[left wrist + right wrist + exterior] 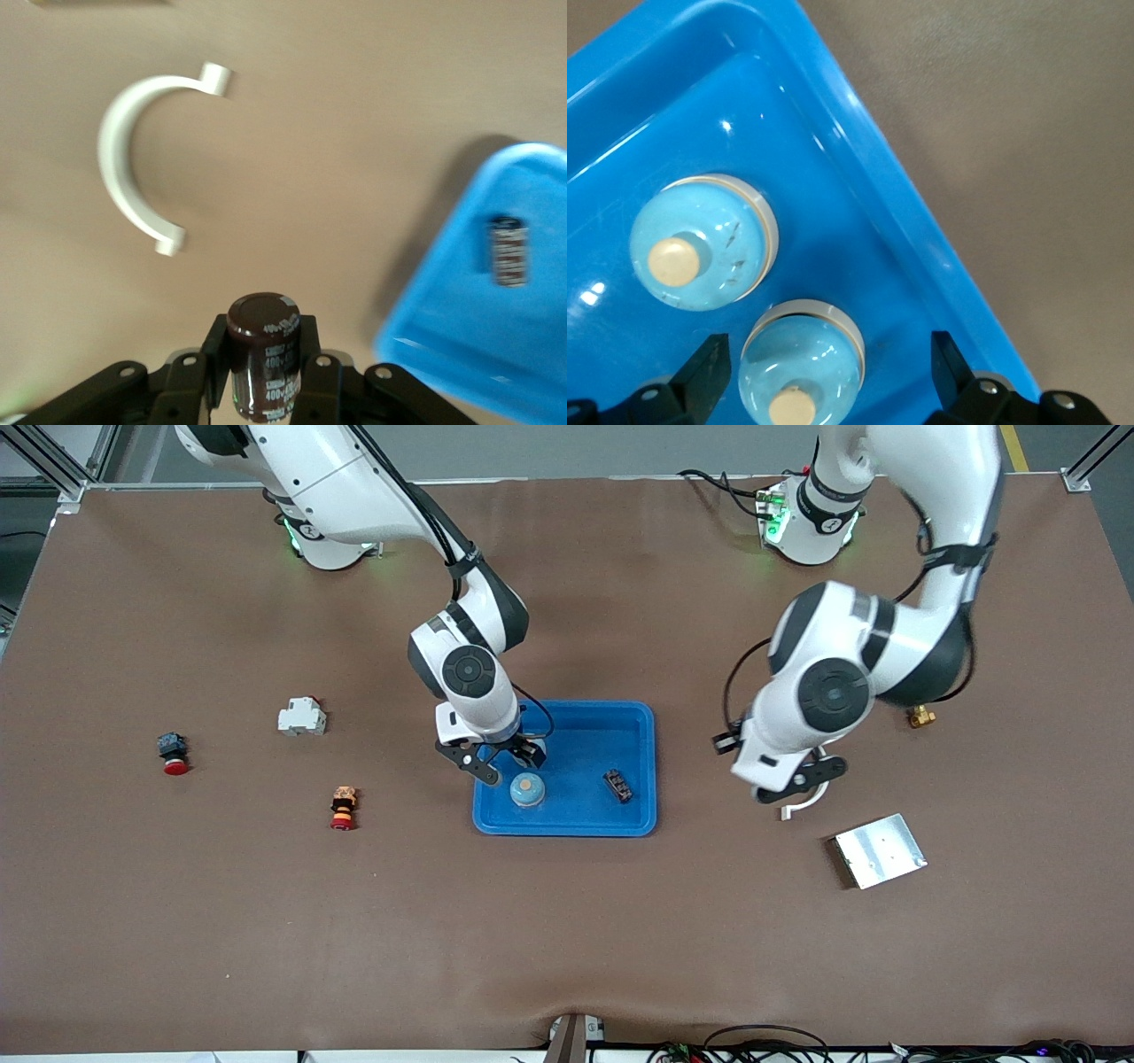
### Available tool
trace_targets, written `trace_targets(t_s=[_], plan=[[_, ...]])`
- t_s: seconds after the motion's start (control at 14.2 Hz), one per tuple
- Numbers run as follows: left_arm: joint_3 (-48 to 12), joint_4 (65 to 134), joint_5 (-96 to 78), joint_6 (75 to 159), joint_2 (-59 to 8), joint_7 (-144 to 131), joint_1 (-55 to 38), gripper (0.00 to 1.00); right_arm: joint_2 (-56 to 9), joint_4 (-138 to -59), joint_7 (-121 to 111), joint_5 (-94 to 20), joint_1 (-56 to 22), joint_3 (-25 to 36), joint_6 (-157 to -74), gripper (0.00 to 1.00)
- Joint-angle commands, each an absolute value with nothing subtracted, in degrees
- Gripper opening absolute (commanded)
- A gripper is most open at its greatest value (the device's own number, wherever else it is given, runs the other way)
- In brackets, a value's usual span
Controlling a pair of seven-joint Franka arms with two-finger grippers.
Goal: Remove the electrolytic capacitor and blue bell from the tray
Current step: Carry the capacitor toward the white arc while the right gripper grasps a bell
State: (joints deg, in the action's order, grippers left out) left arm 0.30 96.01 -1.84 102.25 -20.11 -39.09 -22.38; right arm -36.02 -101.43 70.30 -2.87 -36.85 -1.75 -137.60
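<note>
My left gripper (800, 781) (264, 356) hangs over bare table between the blue tray (638, 717) and a metal plate. It is shut on a dark brown capacitor (261, 323) held upright. A second capacitor (617, 785) (508, 251) lies in the tray. My right gripper (503, 760) (828, 354) is low over the tray's end toward the right arm, open. A pale blue bell (802, 359) with a cream button sits between its fingers, touching neither. Another bell (526, 789) (704, 241) stands just beside it in the tray.
A white C-shaped clamp (802, 802) (133, 168) lies under the left hand. A metal plate (879, 850) and a brass fitting (921, 716) lie toward the left arm's end. A white breaker (301, 716) and two red push buttons (174, 754) (343, 808) lie toward the right arm's end.
</note>
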Motion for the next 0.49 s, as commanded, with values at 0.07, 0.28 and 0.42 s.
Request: trace_targets(t_s=[0.07, 0.28, 0.42], plan=[[-0.26, 104.59, 1.14, 103.27, -12.83, -26.31, -14.35, 0.0, -37.35, -99.58, 73.48, -2.02, -37.71, -1.41, -137.55, 1.0], [-0.26, 106.95, 2.55, 106.25, -12.66, -19.19, -8.46, 0.0, -38.23, -98.88, 73.74, -2.2, -37.97, -1.41, -137.55, 1.0], [-0.26, 108.89, 2.64, 109.14, -12.74, -14.08, -5.63, 0.0, -38.76, -98.26, 74.26, -2.2, -38.32, -1.41, -137.55, 1.0]])
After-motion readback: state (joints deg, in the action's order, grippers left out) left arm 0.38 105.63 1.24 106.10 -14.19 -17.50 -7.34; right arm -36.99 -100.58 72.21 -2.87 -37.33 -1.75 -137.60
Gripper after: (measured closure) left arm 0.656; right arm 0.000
